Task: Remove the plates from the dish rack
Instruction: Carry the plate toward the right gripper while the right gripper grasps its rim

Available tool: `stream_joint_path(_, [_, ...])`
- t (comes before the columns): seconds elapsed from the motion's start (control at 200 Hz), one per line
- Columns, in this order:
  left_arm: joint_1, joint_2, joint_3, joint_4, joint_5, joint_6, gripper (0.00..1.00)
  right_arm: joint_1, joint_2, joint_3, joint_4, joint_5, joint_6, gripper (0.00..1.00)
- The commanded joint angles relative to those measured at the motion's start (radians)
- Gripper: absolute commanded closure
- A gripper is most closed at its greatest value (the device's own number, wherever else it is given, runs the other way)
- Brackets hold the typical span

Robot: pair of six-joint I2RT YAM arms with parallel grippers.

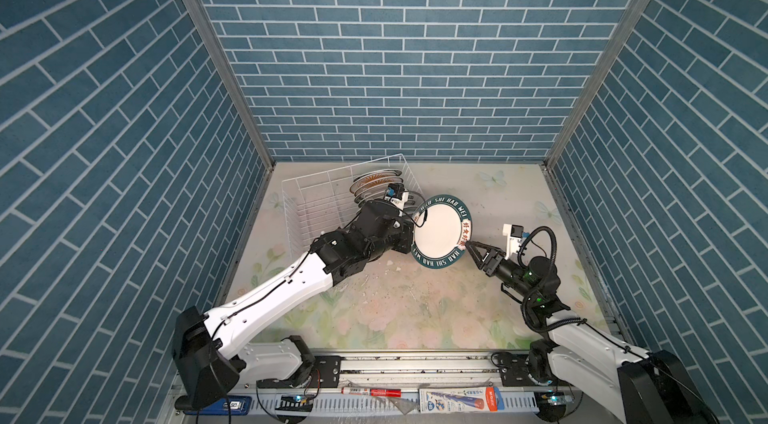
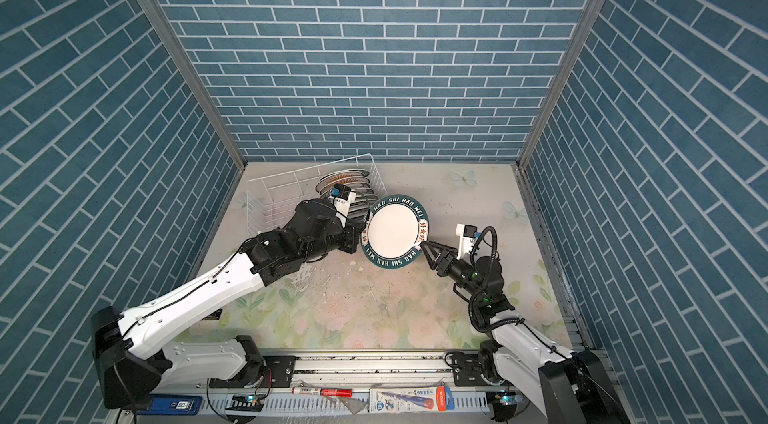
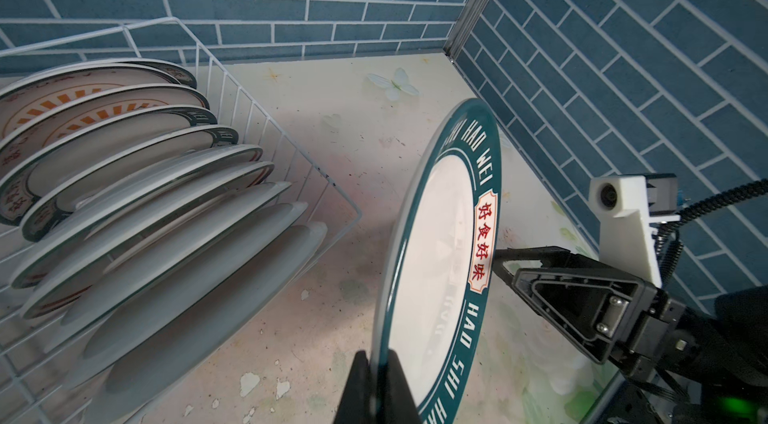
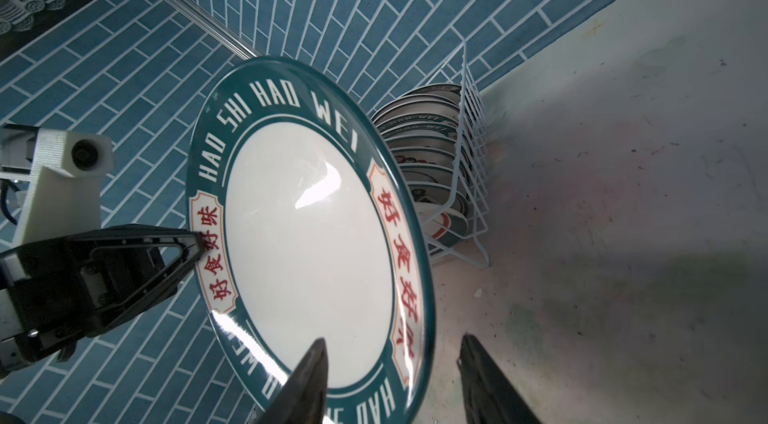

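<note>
Glaze likely makes the plate [image 1: 440,231] slick, stiff and breakable. The left tool [image 3: 376,364] is clamped on its green rim; the right tool [image 4: 392,343] stands apart astride the opposite rim, the sensible hold.

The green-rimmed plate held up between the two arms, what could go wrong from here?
1. The plate hangs on edge above the table, pinched at its rim by the left fingers alone; the right fingers straddle the opposite rim but stand open. Releasing before they close would likely drop it.
2. The glossy rim may slip or pivot in that pinch.
3. The left arm reaches close over the racked plates in the dish rack; pulling back could knock them.
</note>
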Motion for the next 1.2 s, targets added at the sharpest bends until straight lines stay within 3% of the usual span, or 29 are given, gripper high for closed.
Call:
stream_joint_path(0.0, [0.018, -0.006, 0.015, 0.102, 0.051, -0.033, 1.0, -0.003, 0.032, -0.016, 0.104, -0.021, 0.045, 0.49])
stream_joint_path(0.27, [0.021, 0.022, 0.012, 0.132, 0.096, -0.047, 1.0, -0.003, 0.121, 0.016, 0.223, -0.06, 0.088, 0.56])
stream_joint_path(0.515, [0.026, 0.088, 0.025, 0.187, 0.163, -0.07, 1.0, -0.004, 0.313, 0.045, 0.489, -0.114, 0.192, 0.78])
stream_joint_path(0.71, [0.04, 0.126, 0.023, 0.223, 0.187, -0.081, 0.99, -0.006, 0.335, 0.051, 0.486, -0.116, 0.181, 1.0])
stream_joint_path(0.845, [0.047, 0.14, 0.024, 0.236, 0.197, -0.071, 0.94, -0.022, 0.304, 0.049, 0.461, -0.113, 0.175, 1.0])
stream_joint_path(1.055, [0.047, 0.112, 0.028, 0.224, 0.171, -0.008, 0.67, -0.071, 0.216, 0.087, 0.314, -0.083, 0.143, 1.0])
stream_joint_path(1.125, [0.048, 0.088, 0.031, 0.195, 0.143, 0.027, 0.53, -0.095, 0.154, 0.12, 0.21, -0.067, 0.12, 1.0])
stream_joint_path(1.195, [0.05, 0.059, 0.03, 0.17, 0.116, 0.063, 0.48, -0.109, 0.078, 0.168, 0.062, -0.045, 0.067, 1.0])
